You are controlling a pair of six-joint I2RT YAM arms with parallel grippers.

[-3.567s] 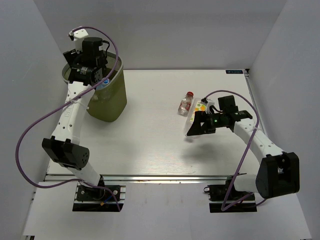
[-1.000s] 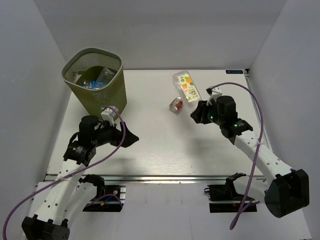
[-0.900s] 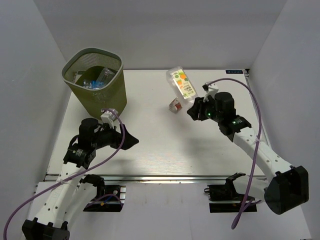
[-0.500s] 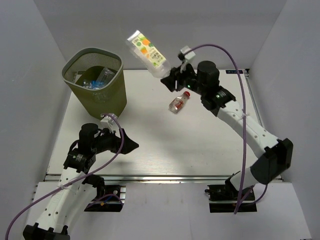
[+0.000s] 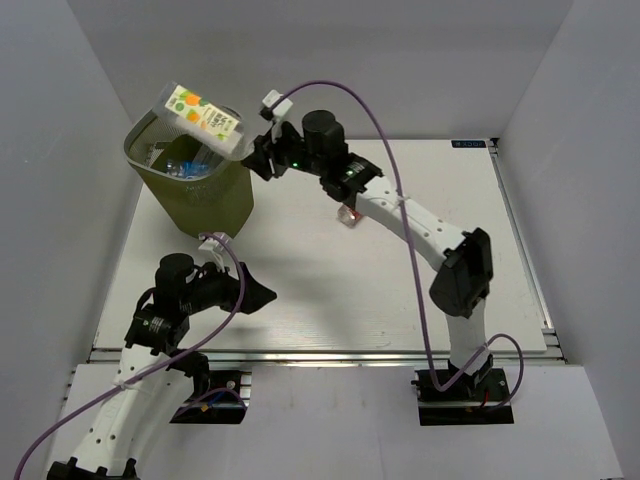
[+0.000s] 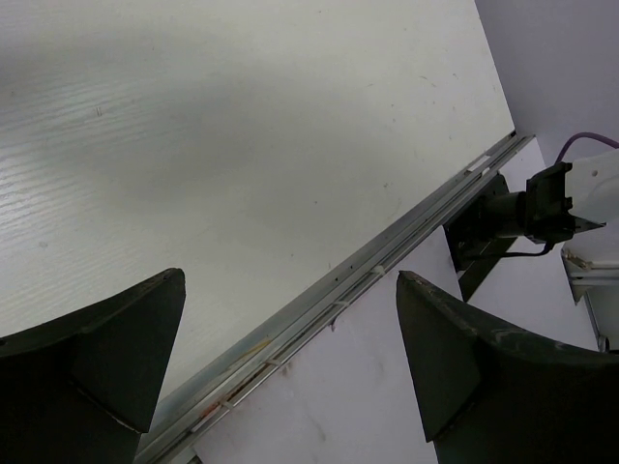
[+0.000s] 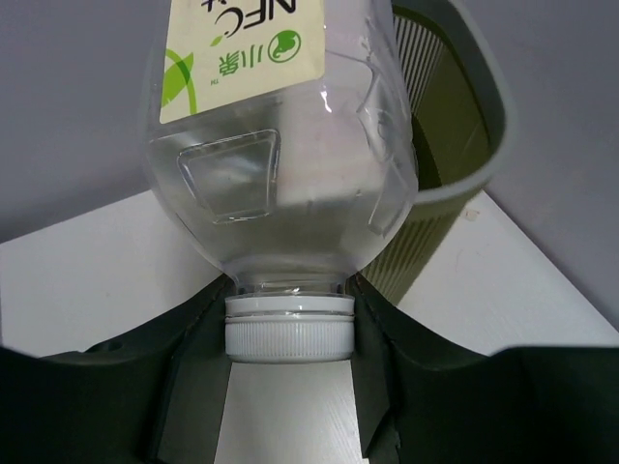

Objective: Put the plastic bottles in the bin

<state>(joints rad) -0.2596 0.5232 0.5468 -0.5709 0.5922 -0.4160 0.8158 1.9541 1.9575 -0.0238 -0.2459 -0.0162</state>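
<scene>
My right gripper [image 7: 288,340] pinches the juice-label bottle [image 5: 203,117] by its cap, above the bin [image 5: 218,200]. Some bottles [image 5: 187,166] already lie inside, perhaps four. The red-capped bottle [image 5: 349,212] is left on the table [image 5: 330,290]. My left gripper [image 6: 287,290] is spread, empty.

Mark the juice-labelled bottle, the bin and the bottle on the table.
juice-labelled bottle [image 5: 203,118]: top view, its label.
bin [image 5: 215,200]: top view, mesh wall.
bottle on the table [image 5: 348,212]: top view, part showing beside the right arm [image 5: 402,207].
</scene>
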